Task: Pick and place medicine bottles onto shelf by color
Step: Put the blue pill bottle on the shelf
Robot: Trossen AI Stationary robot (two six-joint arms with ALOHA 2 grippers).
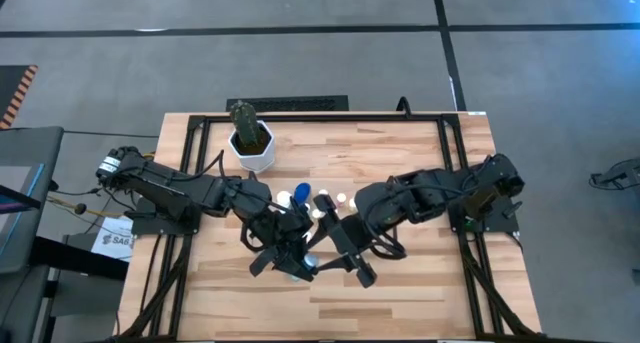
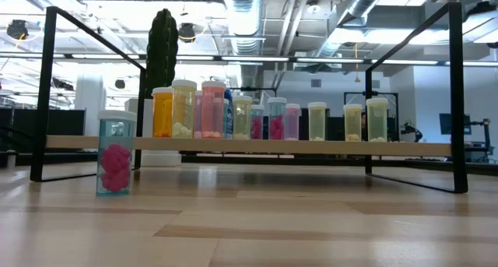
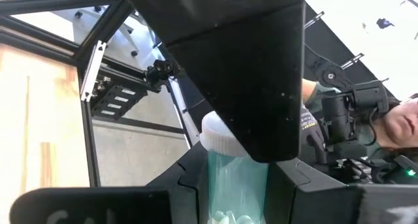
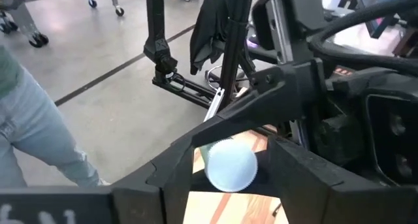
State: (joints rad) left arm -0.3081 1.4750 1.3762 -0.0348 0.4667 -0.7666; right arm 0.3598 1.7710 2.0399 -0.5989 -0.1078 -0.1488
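Both dark arms meet over the middle of the light-wood table. The left gripper is clamped on a pale teal, white-capped medicine bottle, which the right gripper frames cap-on between its parted fingers. A row of small bottles, orange, yellow, pink and pale, lines the low light-wood shelf with dark end frames. One clear bottle of pink tablets stands on the table before the shelf's end, near the green cactus in a white hexagonal pot.
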